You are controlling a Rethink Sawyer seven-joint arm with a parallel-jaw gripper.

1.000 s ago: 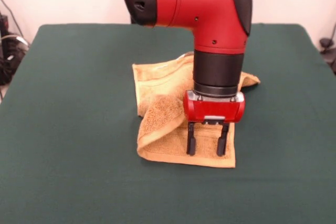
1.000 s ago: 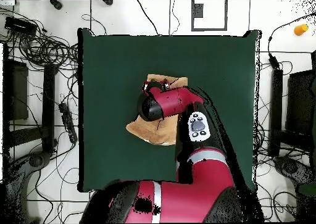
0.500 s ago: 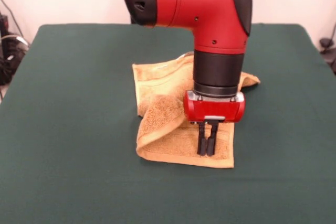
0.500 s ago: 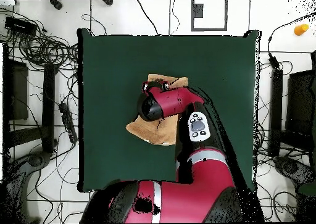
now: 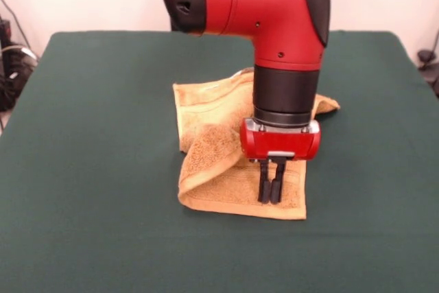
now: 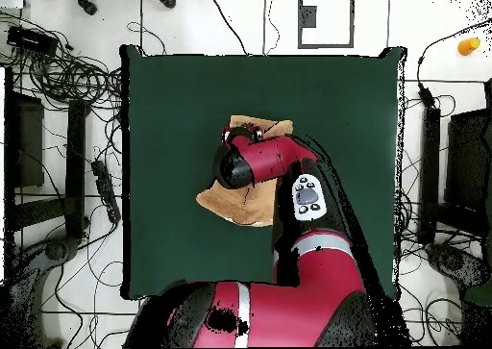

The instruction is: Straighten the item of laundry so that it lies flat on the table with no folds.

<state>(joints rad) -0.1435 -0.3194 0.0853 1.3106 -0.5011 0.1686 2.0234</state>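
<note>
Front view: the gripper (image 5: 272,193) is seen pointing straight down, its two black fingers (image 5: 264,184) pressed together with their tips on the near edge of the towel (image 5: 212,162). The towel is shown lying folded and rumpled near the middle of the table (image 5: 89,135), well apart from every edge: a doubled layer is rolled over at its left side, a flat band runs along its near edge, and a corner pokes out behind the arm (image 5: 274,12) toward the table's far right. Only this view shows the fingers and the fold itself. Overhead view: the gripper is hidden under the arm (image 6: 279,162), so the jaws cannot be judged from above. What is shown instead is the towel's (image 6: 226,203) place on the whole table (image 6: 173,105), roughly central, with one tan part showing beside the arm toward the robot's side and another small part beyond it toward the far edge. Cables on the floor around the table are also seen here, and a small orange object (image 6: 468,45) off the table's corner only here. Compared with one second earlier, the fingers, then spread wide apart over the towel's near edge, are now closed together; since half a second ago nothing visible has changed, and the towel's outline is as before.
</note>
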